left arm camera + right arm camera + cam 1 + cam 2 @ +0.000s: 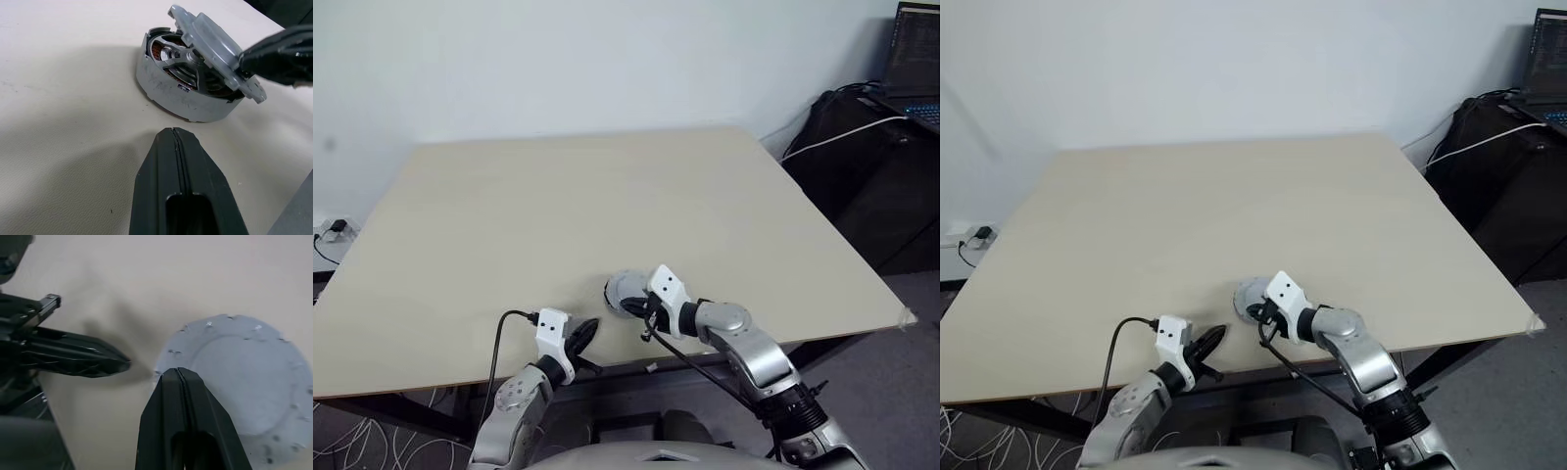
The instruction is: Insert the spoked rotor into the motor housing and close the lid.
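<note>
At table's near edge: lid [220, 51] sits tilted on motor housing [183, 95], one side propped up. Right gripper [247, 61] pinched closed, touching raised rim, nearest. Left gripper [172, 134] closed, empty, just beside.

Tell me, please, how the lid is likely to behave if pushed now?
The lid sits tilted on the motor housing, so it would probably rock or slide rather than seat. It looks like rigid, smooth metal, so the shut right gripper may slip on it.
</note>
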Motion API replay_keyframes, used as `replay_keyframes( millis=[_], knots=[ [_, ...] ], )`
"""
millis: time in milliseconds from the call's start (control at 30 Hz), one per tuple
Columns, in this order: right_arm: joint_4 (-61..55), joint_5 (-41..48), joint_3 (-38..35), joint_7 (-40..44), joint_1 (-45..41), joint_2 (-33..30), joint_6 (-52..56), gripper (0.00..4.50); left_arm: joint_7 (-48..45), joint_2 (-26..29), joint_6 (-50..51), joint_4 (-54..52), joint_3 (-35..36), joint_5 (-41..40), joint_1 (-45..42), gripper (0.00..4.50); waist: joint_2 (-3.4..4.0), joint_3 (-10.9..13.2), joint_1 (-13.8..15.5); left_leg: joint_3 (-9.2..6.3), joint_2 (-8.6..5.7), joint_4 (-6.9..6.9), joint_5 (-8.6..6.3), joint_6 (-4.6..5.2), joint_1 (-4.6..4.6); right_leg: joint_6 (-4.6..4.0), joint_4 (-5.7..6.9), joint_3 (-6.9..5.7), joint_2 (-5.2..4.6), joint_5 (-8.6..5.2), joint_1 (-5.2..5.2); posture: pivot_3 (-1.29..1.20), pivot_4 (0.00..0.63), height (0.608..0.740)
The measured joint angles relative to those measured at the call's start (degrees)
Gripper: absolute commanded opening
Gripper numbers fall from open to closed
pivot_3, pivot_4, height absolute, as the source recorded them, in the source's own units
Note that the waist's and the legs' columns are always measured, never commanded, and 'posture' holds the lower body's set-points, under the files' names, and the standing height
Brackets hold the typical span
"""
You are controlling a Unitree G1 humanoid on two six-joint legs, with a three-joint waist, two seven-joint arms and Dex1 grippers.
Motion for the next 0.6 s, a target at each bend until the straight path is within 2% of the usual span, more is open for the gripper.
replay_keyframes(
  millis=[333, 600],
  knots=[
    [7.5, -1.1, 0.5, -2.6, -2.5, 3.0, -1.9, 0.01, 0.4, 0.3, 0.6, -0.5, 0.0, 0.0, 0.4, 0.0, 0.0, 0.0, 0.0, -0.01, -0.02, 0.0, 0.0, -0.01, 0.0, 0.01, 0.0, 0.0, -0.01, 0.01, 0.0, 0.0, 0.0, 0.74],
    [7.8, -1.0, 0.6, -2.8, -2.3, 3.3, -2.6, 0.01, 0.4, 0.4, 0.6, -0.5, -0.1, 0.0, 0.3, 0.0, 0.01, 0.0, 0.0, 0.0, -0.02, 0.01, 0.0, -0.03, 0.0, 0.0, 0.02, 0.0, -0.01, 0.01, 0.0, 0.0, 0.0, 0.74]
  ],
)
